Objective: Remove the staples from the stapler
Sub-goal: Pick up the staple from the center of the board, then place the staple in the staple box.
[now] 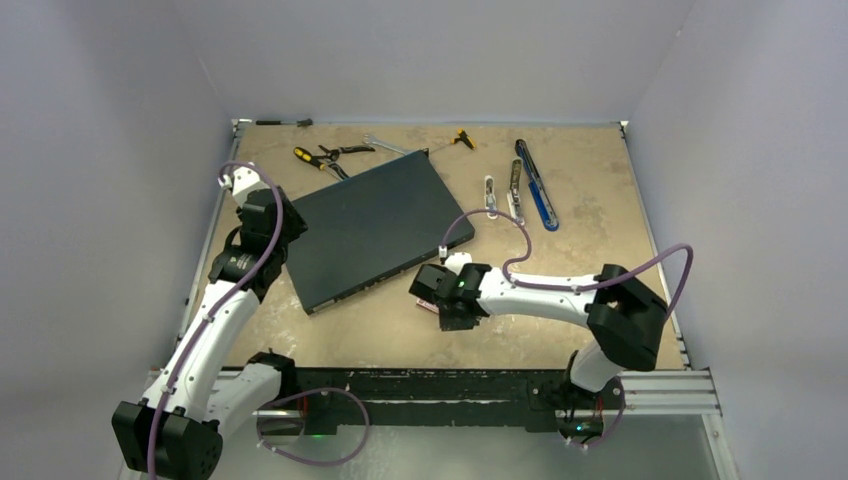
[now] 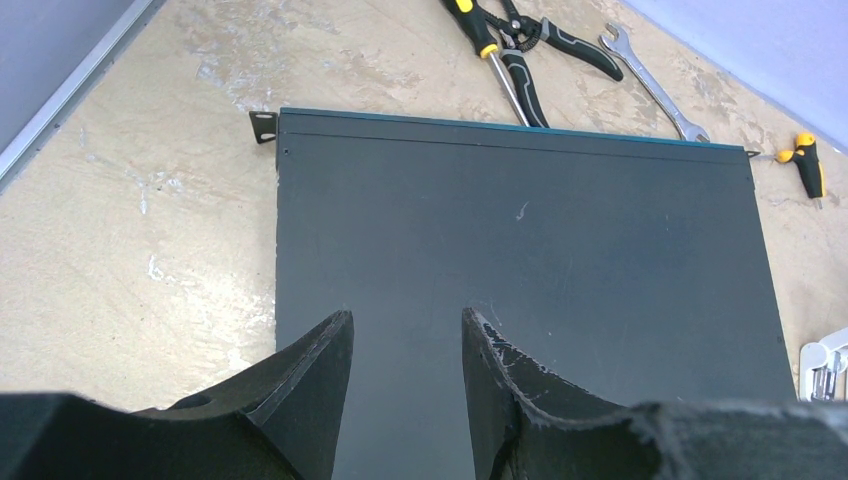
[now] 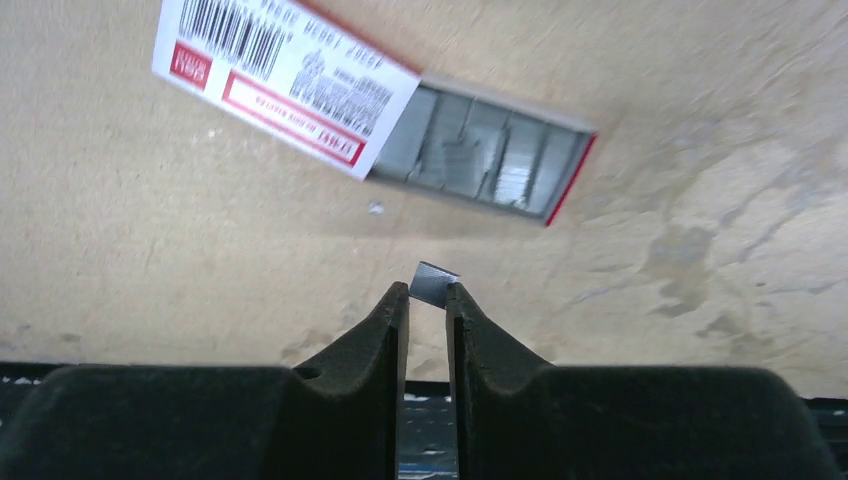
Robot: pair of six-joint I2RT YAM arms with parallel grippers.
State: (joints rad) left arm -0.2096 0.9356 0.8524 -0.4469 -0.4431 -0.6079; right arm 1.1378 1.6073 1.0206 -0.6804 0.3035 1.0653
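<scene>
Item: staple strip [image 3: 434, 283], short, silvery-grey. Pinched at the fingertips of the right gripper [image 3: 428, 292], jaws nearly closed, above bare table [image 3: 700, 250], just beside the open red-and-white staple box [image 3: 300, 75].
Left gripper [image 2: 408, 335]: part-open, empty, over a black panel [image 2: 520, 250].
Step, judged: depositing. Next move calls for centring over the box tray before release.

Place: your robot lab cell.
Walls [image 1: 420, 50]: plain grey, boxing in the table [image 1: 590, 200].
Tools: pliers [image 1: 345, 151], wrench [image 1: 385, 146] just beyond the black case [image 1: 370, 230].
</scene>
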